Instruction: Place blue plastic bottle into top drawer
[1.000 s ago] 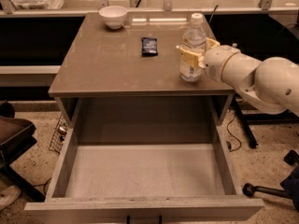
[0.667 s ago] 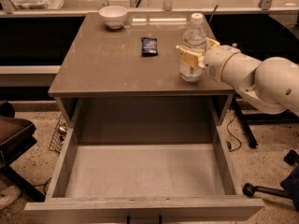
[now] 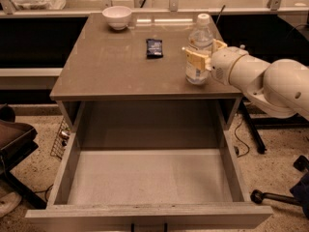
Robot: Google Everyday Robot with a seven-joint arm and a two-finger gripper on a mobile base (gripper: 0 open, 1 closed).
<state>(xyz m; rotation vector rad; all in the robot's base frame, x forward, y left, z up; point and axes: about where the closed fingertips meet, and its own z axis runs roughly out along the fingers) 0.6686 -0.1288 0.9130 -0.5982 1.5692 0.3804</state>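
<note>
Arm (image 3: 260, 79): white, thick-jointed, comes in from the right edge of the view, roughly level w/ the cabinet top, forearm reaching left over the top's right edge.
Gripper (image 3: 203, 52): at the right side of the top, near the front-right corner. Wrist horizontal, fingers pointing left.
Fingers (image 3: 195, 59): pale yellow pads. One lies across the bottle's front at mid-height, the other shows behind it on the right.
Grip: closed round the bottle's middle, pads touching both sides.
Blue plastic bottle (image 3: 202, 33): clear, upright, base resting on the top close to the front edge & right edge.
Cap (image 3: 203, 18): white, screwed on.
Bottle label: pale band, mostly behind the front pad. Print not legible.
Top drawer (image 3: 149, 178): pulled fully out toward the camera below the top's front edge. Pale flat bottom, low side walls, front panel along the bottom of the view.
Cabinet top (image 3: 111, 66): grey-brown, glossy.
White bowl (image 3: 118, 17): at the back-left corner of the top.
Dark packet (image 3: 154, 48): flat, mid-top toward the back edge, well left of the bottle. Light print on it, can't read.
Floor: speckled. A dark chair (image 3: 12, 139) at the left edge of the view.
</note>
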